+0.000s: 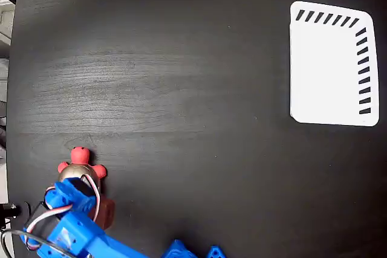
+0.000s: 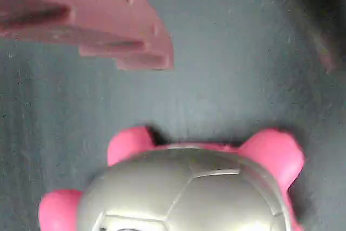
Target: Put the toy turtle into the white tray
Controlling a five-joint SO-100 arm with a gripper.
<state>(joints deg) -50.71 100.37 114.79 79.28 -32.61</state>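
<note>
The toy turtle [image 1: 77, 166] sits on the black table at the lower left of the fixed view, its red head pointing up the picture and its rear hidden under my blue arm [image 1: 69, 222]. In the wrist view its metallic shell [image 2: 184, 193] and pink-red feet fill the bottom. My gripper [image 2: 243, 47] is open, hanging just above and beyond the turtle, with nothing between its fingers. One pink finger [image 2: 108, 25] is at the upper left and the other is a blur at the upper right. The white tray [image 1: 329, 70] lies far off at the upper right.
The dark wood-grain table [image 1: 181, 101] stretches bare between turtle and tray. The table's left edge runs close beside the arm. Blue parts of the arm's base [image 1: 193, 251] show at the bottom edge, and cables [image 1: 24, 234] trail at the lower left.
</note>
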